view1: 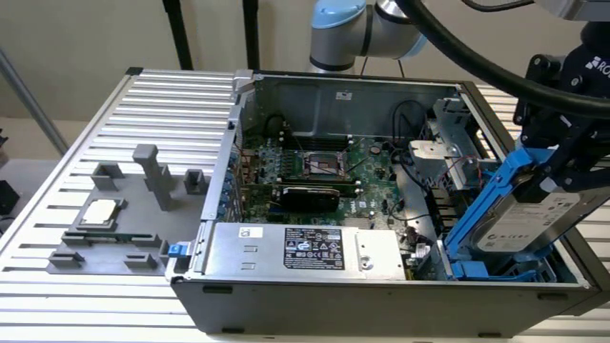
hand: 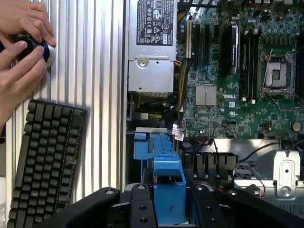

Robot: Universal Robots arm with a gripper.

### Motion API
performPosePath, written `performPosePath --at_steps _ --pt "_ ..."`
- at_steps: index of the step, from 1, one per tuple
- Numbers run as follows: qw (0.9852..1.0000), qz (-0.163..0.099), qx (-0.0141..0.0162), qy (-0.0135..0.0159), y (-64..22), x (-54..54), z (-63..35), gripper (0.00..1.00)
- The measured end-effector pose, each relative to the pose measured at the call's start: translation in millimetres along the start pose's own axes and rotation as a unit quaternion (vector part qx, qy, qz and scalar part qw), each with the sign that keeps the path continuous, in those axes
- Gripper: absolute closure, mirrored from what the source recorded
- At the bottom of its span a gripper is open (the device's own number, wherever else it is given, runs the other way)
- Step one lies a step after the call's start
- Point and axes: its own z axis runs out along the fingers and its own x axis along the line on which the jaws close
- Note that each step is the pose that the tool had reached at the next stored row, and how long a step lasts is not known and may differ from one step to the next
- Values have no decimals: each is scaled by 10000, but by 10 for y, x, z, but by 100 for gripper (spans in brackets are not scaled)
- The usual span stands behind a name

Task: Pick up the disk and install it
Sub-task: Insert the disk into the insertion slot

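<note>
the gripper (view1: 570, 170) pinches the disk (view1: 533, 218) by its blue rails and holds it tilted, low end at the blue bay (view1: 496, 270) in the case (view1: 381, 304) corner on the exterior view's right, past the power supply (view1: 305, 246). i judge the step goes well if the rails are squared to the bay guides and the raised end is laid down flat, without forcing. the bay floor, its connector and the disk's low end are hidden behind the case wall and the disk itself, so i cannot tell whether the rails sit in the guides.
</note>
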Motion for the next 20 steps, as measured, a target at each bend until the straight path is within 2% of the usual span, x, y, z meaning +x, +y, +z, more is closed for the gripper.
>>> performPosePath --at_steps 9,20 --pt "10000 -21 0 -20 -20 2 100 100" --pt "9999 -130 -2 -68 -27 -19 269 100"
